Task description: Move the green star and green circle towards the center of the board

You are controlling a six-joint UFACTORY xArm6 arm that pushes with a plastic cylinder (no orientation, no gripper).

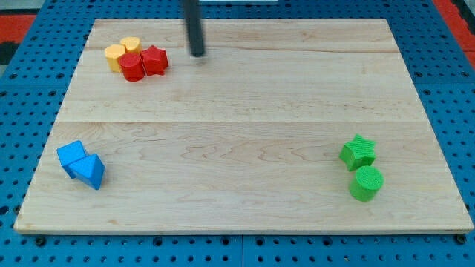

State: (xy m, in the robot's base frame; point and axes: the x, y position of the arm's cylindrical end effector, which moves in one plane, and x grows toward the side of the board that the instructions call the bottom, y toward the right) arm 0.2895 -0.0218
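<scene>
The green star (358, 152) lies near the board's right edge, towards the view's bottom. The green circle (367, 182) sits just below it, touching or nearly touching. My tip (197, 54) is at the view's top, left of the middle, far up and left of both green blocks. It stands just right of the red and yellow cluster, apart from it.
A cluster at the top left holds a yellow block (115, 55), a second yellow block (131, 44), a red circle (133, 67) and a red block (154, 60). A blue cube (72, 156) and a blue triangle (91, 172) lie at the bottom left. The wooden board (245, 104) lies on a blue pegboard.
</scene>
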